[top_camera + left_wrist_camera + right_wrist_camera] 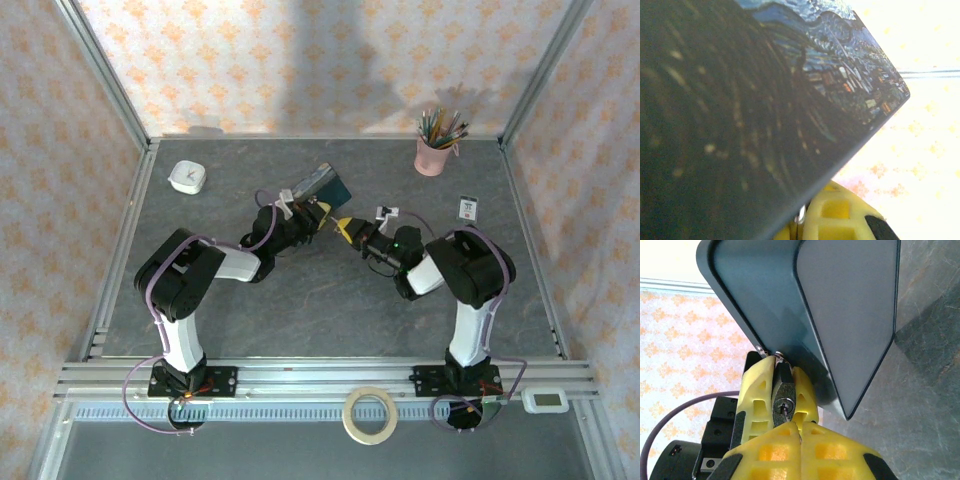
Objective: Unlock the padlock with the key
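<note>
Right wrist: grey padlock (783, 390) tight between left fingers (755, 400), key (785, 412) tight between right fingers (840, 460).

Arms bent inward, left gripper (320, 211) clamped, right gripper (342, 227) pinched, tips meeting.

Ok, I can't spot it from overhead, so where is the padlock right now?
Right wrist view, centre: the padlock is clamped in the left gripper, just below the box, with the key at its keyhole.
</note>
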Robot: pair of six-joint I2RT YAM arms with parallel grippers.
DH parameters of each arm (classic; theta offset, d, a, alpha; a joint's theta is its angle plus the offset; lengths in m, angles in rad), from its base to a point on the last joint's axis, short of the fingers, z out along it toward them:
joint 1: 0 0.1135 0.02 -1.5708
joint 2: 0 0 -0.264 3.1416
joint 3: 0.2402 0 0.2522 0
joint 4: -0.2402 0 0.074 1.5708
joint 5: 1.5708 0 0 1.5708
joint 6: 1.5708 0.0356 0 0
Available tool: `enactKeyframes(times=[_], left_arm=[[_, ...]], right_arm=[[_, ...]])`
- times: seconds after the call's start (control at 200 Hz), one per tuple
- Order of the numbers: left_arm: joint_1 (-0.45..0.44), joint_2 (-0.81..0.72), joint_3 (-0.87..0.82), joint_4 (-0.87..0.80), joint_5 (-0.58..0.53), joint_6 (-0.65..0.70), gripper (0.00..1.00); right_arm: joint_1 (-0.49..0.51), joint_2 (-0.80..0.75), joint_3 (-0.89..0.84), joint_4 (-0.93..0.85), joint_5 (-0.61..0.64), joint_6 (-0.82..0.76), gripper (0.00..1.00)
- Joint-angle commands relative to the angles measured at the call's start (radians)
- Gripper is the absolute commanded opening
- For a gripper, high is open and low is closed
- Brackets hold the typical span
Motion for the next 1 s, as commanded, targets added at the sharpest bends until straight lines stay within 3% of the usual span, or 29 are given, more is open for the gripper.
enactKeyframes(times=[0.0,0.11,0.255,0.53,0.801,0.996], left_arm=[[-0.058,0.005,0.004,0.092,0.078,-0.024,0.00],[-0.070,0.008,0.017,0.075,0.090,-0.016,0.00],[-0.074,0.010,0.008,0.077,0.110,-0.011,0.00],[-0.072,0.010,0.009,0.092,0.167,0.005,0.00],[-0.072,-0.011,0.030,0.056,0.209,0.080,0.00],[-0.070,0.019,0.025,0.239,0.262,0.166,0.00]], right_arm=[[0.042,0.010,0.037,0.110,0.055,0.053,0.00],[0.037,0.004,0.044,0.068,0.070,0.027,0.00],[0.030,-0.046,0.086,-0.135,0.058,-0.146,0.00],[-0.013,-0.030,0.110,-0.120,-0.025,-0.149,0.00],[-0.029,0.036,0.137,-0.042,-0.064,-0.011,0.00],[-0.047,0.094,0.140,0.134,-0.106,0.304,0.00]])
